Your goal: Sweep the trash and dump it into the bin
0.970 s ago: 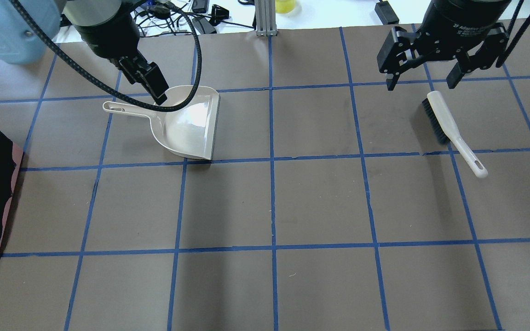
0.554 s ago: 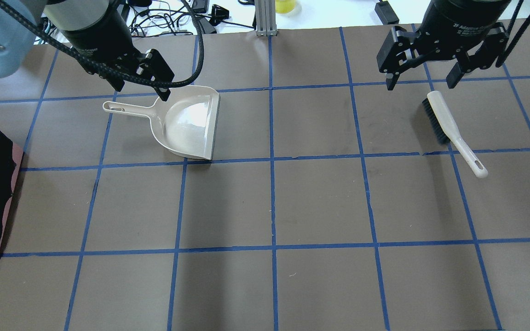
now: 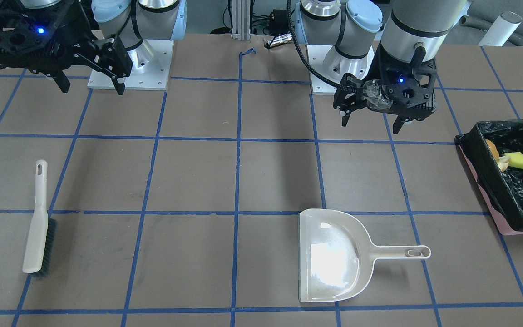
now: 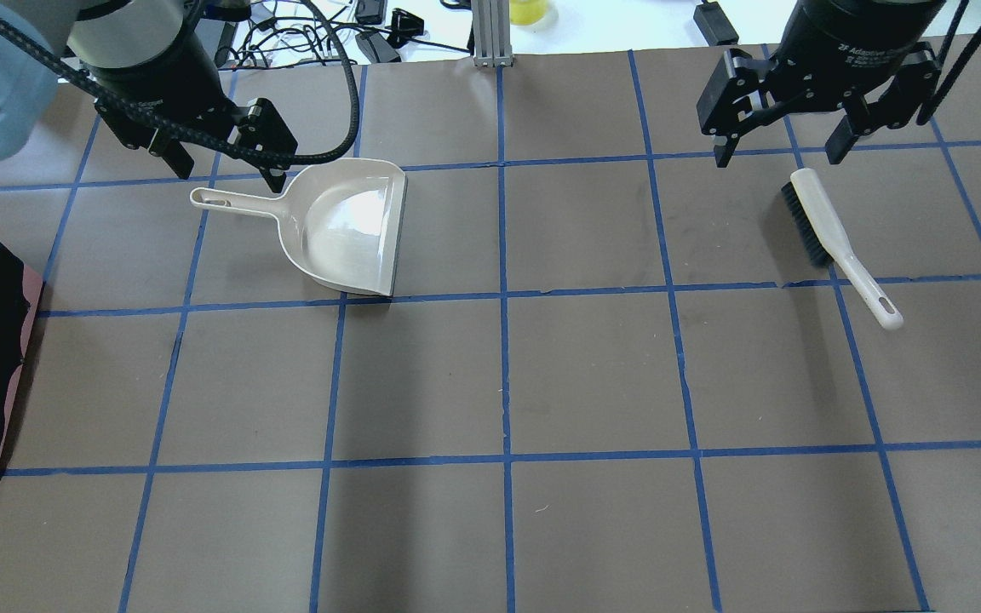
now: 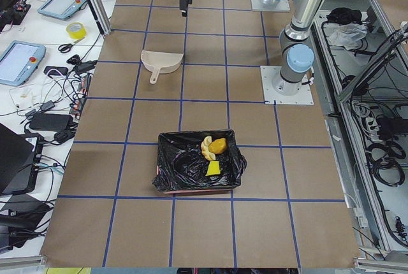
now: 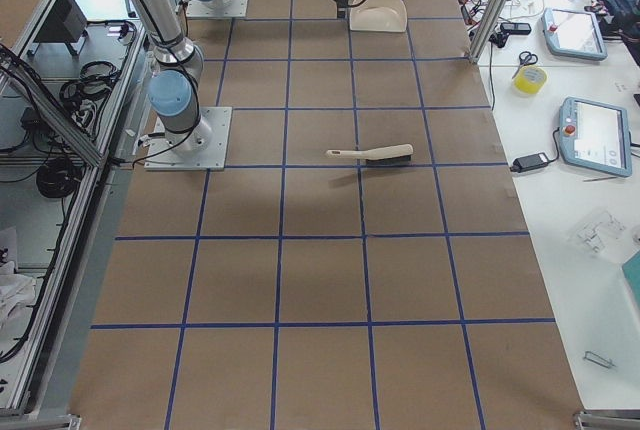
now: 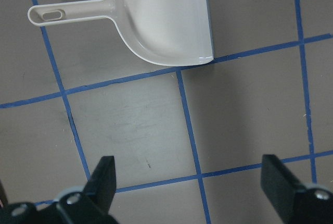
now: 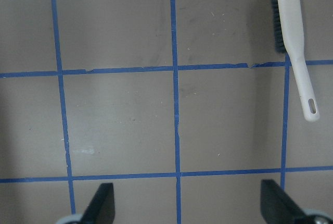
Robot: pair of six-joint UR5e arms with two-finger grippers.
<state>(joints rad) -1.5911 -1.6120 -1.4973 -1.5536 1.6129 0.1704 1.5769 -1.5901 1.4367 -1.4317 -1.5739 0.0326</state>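
Observation:
The trash lies inside the bin, a pink container lined with a black bag at the table's left end: a golden-brown lump, a cream crescent and a yellow wedge. In the exterior left view the bin shows all three. The empty beige dustpan lies flat on the table. My left gripper hovers open and empty above bare table beside it, seen also in the front view. My right gripper is open and empty above bare table beside the brush.
The bin sits at the overhead view's left edge. The dustpan fills the top of the left wrist view; the brush lies at the top right of the right wrist view. Cables and devices line the far table edge.
My left gripper has turned at the wrist and shifted left, still over bare table beside the dustpan, both fingers now showing spread. The right arm, dustpan and brush have not moved.

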